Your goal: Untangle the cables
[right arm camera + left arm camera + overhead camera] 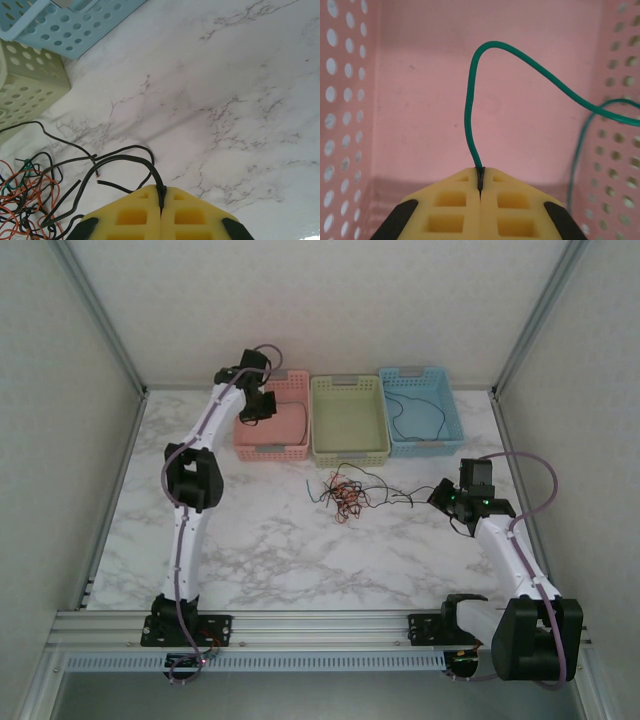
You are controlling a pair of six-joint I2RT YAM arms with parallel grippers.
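Tangle (345,495) lies left of the right gripper (161,189), clamped on a black cable (120,157); left gripper (480,172) pinches a green cable (470,100) inside the far-edge pink basket (420,75).

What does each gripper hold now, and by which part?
The left gripper pinches a green cable by one end. The right gripper pinches a black cable; whether at its end or along its length cannot be told.

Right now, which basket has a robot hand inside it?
The pink basket, leftmost of three: the left gripper is inside it, pinching a green cable.
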